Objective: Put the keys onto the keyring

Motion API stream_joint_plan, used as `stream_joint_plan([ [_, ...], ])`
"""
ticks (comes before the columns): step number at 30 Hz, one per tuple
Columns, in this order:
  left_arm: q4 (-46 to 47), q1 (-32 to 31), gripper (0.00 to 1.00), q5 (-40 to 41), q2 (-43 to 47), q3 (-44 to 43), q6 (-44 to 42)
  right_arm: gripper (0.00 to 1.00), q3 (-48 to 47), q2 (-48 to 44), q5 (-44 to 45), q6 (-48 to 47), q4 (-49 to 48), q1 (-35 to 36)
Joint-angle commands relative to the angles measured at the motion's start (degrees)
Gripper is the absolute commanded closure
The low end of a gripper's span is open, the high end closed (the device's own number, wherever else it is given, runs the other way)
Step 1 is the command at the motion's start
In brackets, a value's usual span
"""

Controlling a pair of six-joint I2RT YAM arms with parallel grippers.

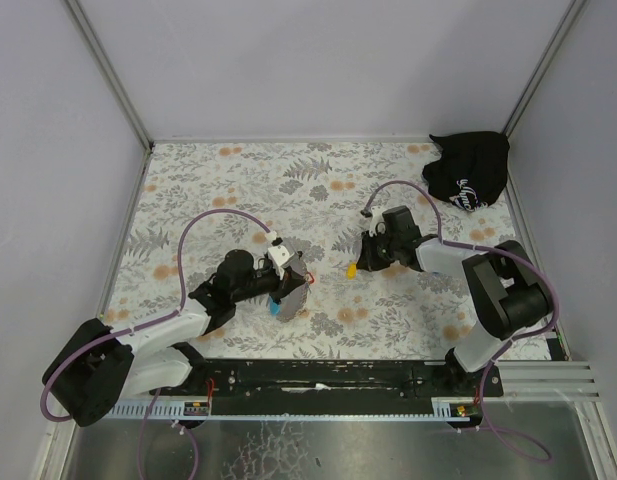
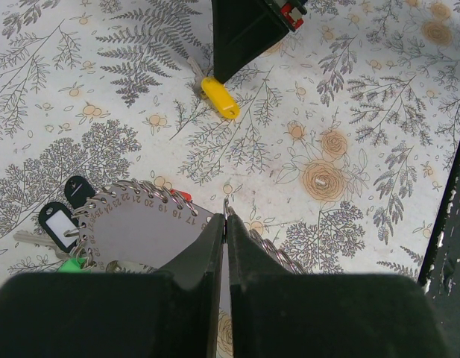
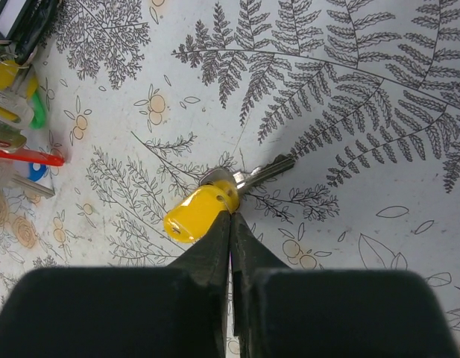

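The left gripper (image 2: 224, 218) is squeezed shut on the edge of the keyring (image 2: 140, 231). The keyring is a grey round plate with numbers and wire loops, and a black tag (image 2: 58, 222) lies just beside it. Farther out, the right gripper (image 3: 231, 215) has its fingers pressed together. Its tips touch the yellow key (image 3: 198, 214), which lies flat on the flowery table (image 1: 188, 180). A black bag (image 1: 470, 172) sits in the far right corner.

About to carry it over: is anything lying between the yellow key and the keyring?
Nothing visible. Only bare patterned table lies between the yellow key, touched by the right claw, and the keyring in the left claw.
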State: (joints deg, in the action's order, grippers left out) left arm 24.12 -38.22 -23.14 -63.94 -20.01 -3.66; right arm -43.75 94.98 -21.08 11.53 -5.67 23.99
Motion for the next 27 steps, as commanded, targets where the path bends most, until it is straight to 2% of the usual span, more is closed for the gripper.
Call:
stream_joint_plan([
  [1, 1.5, -0.2, 1.00, -0.5, 1.0, -1.2, 0.2, 0.99, -2.4, -3.6, 0.0, -1.1, 4.5, -0.1],
  [4, 1.5, -0.2, 1.00, -0.5, 1.0, -1.2, 0.3, 1.00, -6.1, -6.0, 4.0, -2.6, 12.4, 0.8],
  [9, 1.4, -0.2, 1.00, -0.3, 1.4, -1.1, 0.2, 1.00, -13.0, -6.1, 18.3, -5.5, 26.3, 6.0],
  [17, 1.2, -0.2, 1.00, -0.3, 2.1, -1.0, 0.3, 1.00, -19.3, -5.4, 32.6, -6.7, 38.0, 11.9],
  [21, 1.3, -0.2, 1.00, -0.3, 2.3, -0.9, 0.4, 1.00, -21.2, -7.1, 37.0, -6.6, 43.4, 13.5],
  [27, 1.4, -0.2, 1.00, -0.5, 2.2, -0.8, 0.4, 1.00, -24.3, -6.3, 37.8, -7.2, 51.4, 14.4],
])
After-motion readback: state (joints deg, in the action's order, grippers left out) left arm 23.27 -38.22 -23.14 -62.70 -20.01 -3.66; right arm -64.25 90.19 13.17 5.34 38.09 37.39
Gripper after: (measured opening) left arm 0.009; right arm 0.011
